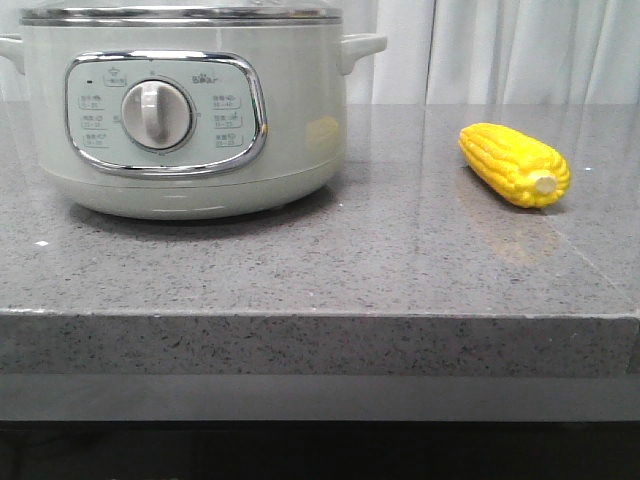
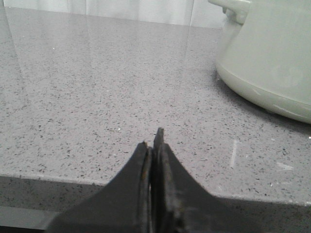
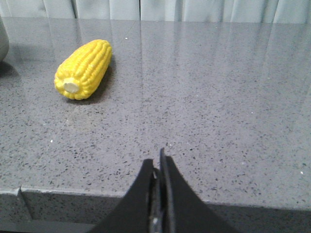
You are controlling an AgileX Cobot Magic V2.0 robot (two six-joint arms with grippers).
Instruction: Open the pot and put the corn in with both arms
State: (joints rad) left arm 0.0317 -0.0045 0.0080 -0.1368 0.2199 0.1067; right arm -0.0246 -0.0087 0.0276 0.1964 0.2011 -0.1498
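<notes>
Both grippers pinched closed, empty, at desk's front edge: left gripper (image 2: 154,141), right gripper (image 3: 159,160). Corn (image 1: 514,165) right side, well apart from right gripper. Pot (image 1: 185,110) back-left, lid on.

Count on the countertop (image 1: 300,270): one electric cooker pot (image 1: 290,120), fitted with one steel-rimmed lid (image 1: 180,14), one control dial (image 1: 157,115) and two side handles, of which the right-hand handle (image 1: 362,46) was fully visible. One corn cob (image 1: 514,165) was present. Two grippers were recorded: one left gripper (image 2: 153,141) and one right gripper (image 3: 159,162).
</notes>
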